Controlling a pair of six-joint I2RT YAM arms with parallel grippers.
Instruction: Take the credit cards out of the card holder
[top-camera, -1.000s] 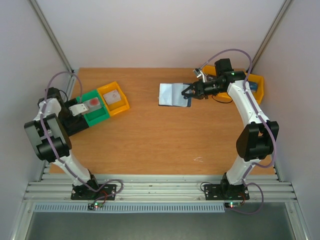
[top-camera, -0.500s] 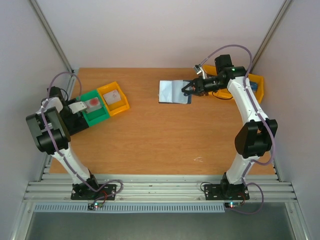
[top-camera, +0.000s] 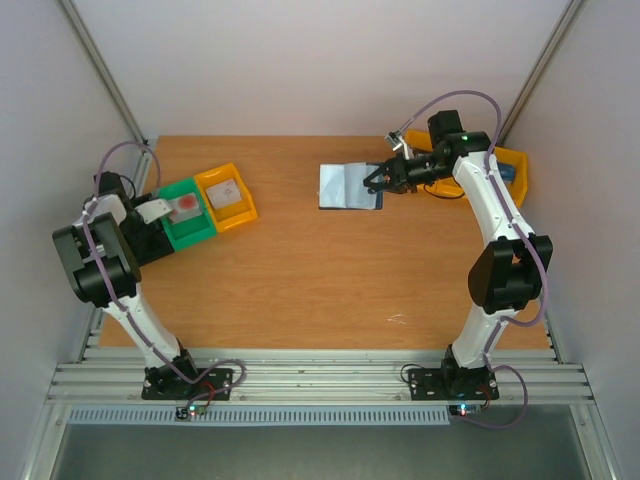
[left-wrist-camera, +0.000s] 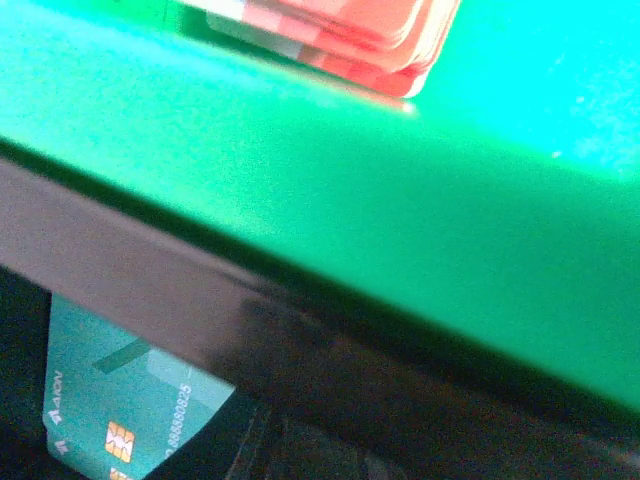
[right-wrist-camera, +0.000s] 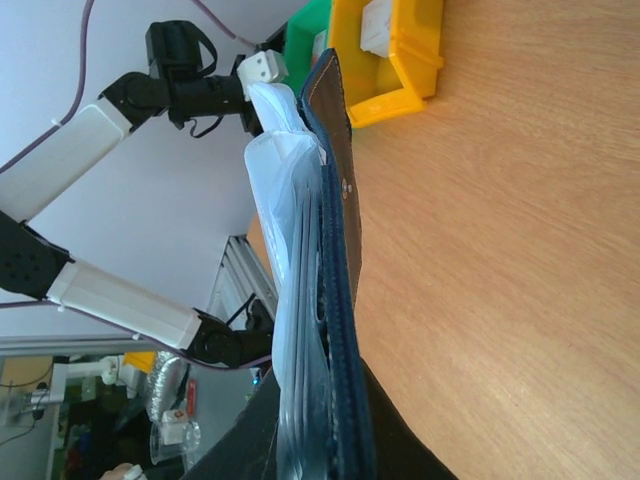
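The left gripper (top-camera: 152, 212) is hovering over the one black bin (top-camera: 150, 248), seemingly sorting by colour; its jaws are partly open. One teal card (left-wrist-camera: 110, 395) is lying there, red cards (left-wrist-camera: 345, 35) of uncertain number are stacking in the one green bin (top-camera: 195, 233), and one grey card (top-camera: 228, 193) is resting in the left yellow bin (top-camera: 243, 215). The card holder (top-camera: 345, 187) is held open in the air above mid-table (top-camera: 320, 270), with the right gripper (top-camera: 378, 183) pinching its right edge, probably steadying it. The right yellow bin (top-camera: 512, 160) is standing behind.
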